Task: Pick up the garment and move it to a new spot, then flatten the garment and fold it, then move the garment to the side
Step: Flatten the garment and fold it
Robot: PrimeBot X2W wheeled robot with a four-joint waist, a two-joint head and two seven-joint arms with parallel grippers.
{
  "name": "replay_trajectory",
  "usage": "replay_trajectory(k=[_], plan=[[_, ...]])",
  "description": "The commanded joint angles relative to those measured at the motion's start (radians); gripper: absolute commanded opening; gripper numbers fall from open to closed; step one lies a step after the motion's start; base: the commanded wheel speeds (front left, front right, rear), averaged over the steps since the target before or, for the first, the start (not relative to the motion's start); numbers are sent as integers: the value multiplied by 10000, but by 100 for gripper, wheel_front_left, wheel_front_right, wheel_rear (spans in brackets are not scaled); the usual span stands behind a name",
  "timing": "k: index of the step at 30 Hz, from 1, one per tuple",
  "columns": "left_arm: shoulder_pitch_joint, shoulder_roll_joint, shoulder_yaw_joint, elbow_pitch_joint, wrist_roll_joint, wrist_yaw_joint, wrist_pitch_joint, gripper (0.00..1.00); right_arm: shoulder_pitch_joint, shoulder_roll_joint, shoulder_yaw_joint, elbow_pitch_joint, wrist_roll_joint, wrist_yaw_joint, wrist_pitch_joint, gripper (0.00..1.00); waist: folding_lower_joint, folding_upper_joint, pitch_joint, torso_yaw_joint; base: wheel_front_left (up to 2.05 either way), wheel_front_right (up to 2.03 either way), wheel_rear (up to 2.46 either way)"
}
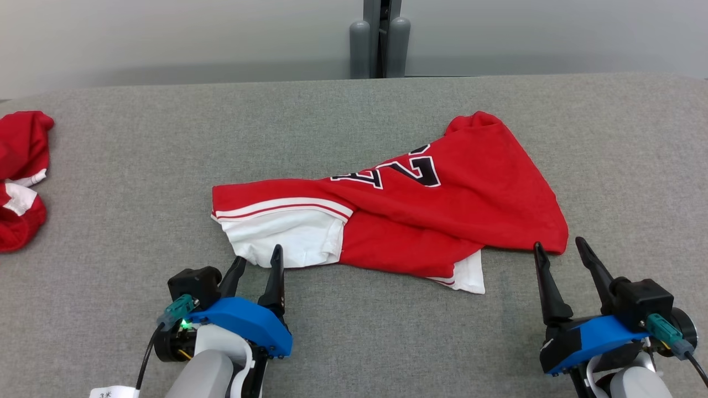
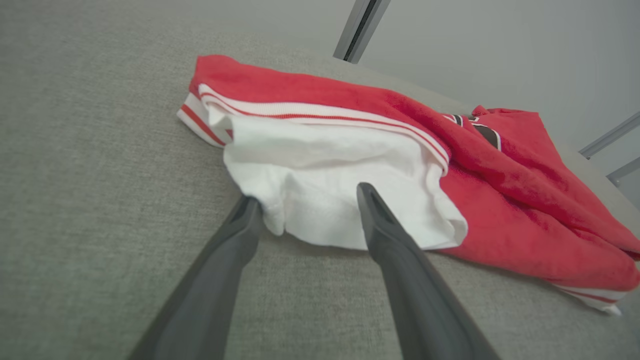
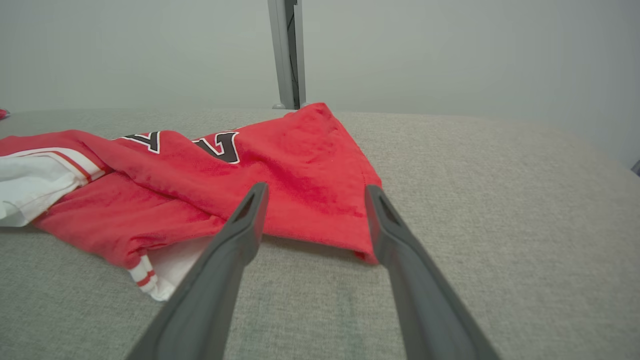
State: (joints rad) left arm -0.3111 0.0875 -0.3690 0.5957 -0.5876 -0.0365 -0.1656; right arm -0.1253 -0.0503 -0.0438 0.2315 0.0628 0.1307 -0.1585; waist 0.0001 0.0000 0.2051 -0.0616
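Note:
A red garment (image 1: 420,215) with white sleeves, striped trim and black lettering lies crumpled in the middle of the grey table (image 1: 332,110). My left gripper (image 1: 258,258) stands open at the garment's near left edge, its fingertips either side of the white sleeve (image 2: 330,185). In the left wrist view the left gripper (image 2: 307,197) straddles that white fold. My right gripper (image 1: 558,246) is open at the garment's near right corner (image 3: 325,200). The right gripper (image 3: 315,192) frames the red hem without closing on it.
Another red and white garment (image 1: 19,177) lies bunched at the table's far left edge. Grey posts (image 1: 379,44) stand behind the table's far edge against the wall. Bare grey cloth stretches to the right of the garment and along the near edge.

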Motion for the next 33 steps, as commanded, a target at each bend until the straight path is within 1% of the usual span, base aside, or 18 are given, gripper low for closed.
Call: replay_trajectory(k=[1,3,5,7,10,12,13,14,15,19,24,26,29,33], plan=[[-88,-12,-21,-102,82,52,-70,100,-103,-3,-7,14,37,1,-38,100,-1,0,4,-1,0,0,0],[23,-45,-6,-233,-8,90,-127,100,-80,-3,-21,33,38,1,-44,100,-1,0,18,2,0,0,0],[62,-61,30,-351,-76,113,-173,82,-77,-3,-16,50,28,1,-41,100,-1,0,30,-1,0,0,0],[21,-34,70,-374,-67,179,-224,48,-108,-3,6,68,20,-1,-36,100,-1,0,45,-19,0,0,0],[-48,-77,229,-283,-319,171,-235,40,-168,-2,31,89,38,1,-55,100,-1,0,63,-42,0,0,0],[-178,-66,256,-150,-341,194,-277,30,-173,-2,47,115,47,1,-63,100,-1,0,68,-61,0,0,0],[-238,-57,259,-81,-336,206,-320,19,-167,-2,48,135,49,1,-70,100,-1,0,67,-74,0,0,0],[-275,-55,267,-9,-340,207,-328,3,-170,-2,39,156,55,-1,-82,100,-1,0,64,-85,0,0,0],[-301,-56,274,45,-347,204,-364,0,-181,-2,1,173,72,-1,-94,100,-1,0,63,-93,0,0,0],[-296,-43,259,118,-353,104,-522,0,-176,-2,-309,352,45,1,23,100,-1,0,31,-53,0,0,0],[-32,96,305,-254,-193,110,-767,0,-541,1,-1101,1033,-15,1,380,100,-1,0,3,103,0,0,0],[98,149,334,-509,-173,104,-840,0,-857,-8,-1512,1457,-10,-1,546,100,-1,0,10,202,0,0,0],[303,213,370,-923,-123,161,-865,0,-1346,-4,-2027,2290,-351,1,833,100,-1,0,13,350,0,0,0],[536,262,298,-1402,-101,217,-850,0,-2013,-5,-2323,3461,-673,1,1201,100,-1,0,30,568,0,0,0]])
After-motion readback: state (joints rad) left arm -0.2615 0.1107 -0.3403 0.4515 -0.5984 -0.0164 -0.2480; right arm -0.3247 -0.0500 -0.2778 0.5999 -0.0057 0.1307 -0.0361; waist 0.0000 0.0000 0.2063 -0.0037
